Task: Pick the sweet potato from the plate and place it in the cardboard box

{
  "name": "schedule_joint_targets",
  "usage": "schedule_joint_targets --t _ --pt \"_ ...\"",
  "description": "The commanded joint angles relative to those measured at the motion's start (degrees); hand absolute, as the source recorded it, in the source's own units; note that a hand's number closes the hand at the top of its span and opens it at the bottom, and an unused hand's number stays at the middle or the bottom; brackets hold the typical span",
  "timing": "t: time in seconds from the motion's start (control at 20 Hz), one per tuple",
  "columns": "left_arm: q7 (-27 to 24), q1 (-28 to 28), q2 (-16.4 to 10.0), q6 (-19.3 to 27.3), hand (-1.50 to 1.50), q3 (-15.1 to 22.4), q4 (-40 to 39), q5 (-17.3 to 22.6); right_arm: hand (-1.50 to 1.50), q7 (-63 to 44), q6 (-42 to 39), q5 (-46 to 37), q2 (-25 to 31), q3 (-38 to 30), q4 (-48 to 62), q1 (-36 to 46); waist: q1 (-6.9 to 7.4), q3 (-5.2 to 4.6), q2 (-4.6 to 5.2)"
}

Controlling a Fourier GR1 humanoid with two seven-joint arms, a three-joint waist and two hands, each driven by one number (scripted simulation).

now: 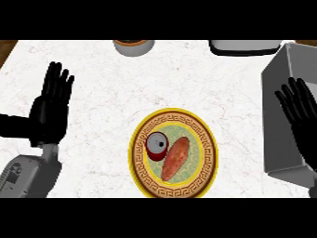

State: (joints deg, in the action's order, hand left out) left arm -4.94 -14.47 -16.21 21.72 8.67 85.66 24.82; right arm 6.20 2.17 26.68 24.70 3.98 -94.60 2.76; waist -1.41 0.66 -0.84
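Head view from my station: nearest me, low on the left, I see the grey left forearm (27, 174) coming in from the bottom edge. Just right of it, near the middle, a yellow-rimmed plate (136, 162) sits on the white marble counter (106, 83). The sweet potato (176, 158) lies on that plate, long and tilted, with a small red and white round thing (156, 145) just beside it on its left; I cannot tell whether the two touch. Neither hand is on the sweet potato. My left hand (49, 111) is up at the left, fingers straight and slightly apart, holding nothing. My right hand (308, 123) shows at the right edge, fingers straight and apart too, lying across the grey box (281, 139), which stands right of the plate. Farthest off, a round pot (133, 46) and a white, dark-rimmed object (247, 46) sit at the counter's back edge
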Motion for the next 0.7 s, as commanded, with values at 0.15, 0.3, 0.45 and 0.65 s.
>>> schedule_joint_targets --t 0.15,0.3,0.45,0.65 --pt "-0.5 -0.2 -11.2 -6.4 0.0 4.6 -0.6 -9.4 -1.5 -4.5 16.3 -10.0 2.8 -4.6 -13.0 -3.7 -2.48 -0.93 -0.29" --pt "-0.1 0.5 -13.7 -9.0 0.0 7.8 -0.1 -12.0 -1.5 -10.6 17.6 -22.2 13.8 -3.9 -9.7 -8.7 -4.94 -1.76 0.01" --pt "-1.6 3.1 -17.0 -12.8 0.0 8.9 1.0 -13.1 -1.5 -15.1 27.5 -28.7 8.9 -0.9 -19.4 -14.2 -2.21 -1.13 -0.18" --pt "-3.0 2.2 -16.3 -14.2 0.0 10.1 0.4 -14.4 -1.5 -18.7 28.9 -43.0 11.1 7.7 -28.1 -20.4 -0.72 -0.98 0.47"
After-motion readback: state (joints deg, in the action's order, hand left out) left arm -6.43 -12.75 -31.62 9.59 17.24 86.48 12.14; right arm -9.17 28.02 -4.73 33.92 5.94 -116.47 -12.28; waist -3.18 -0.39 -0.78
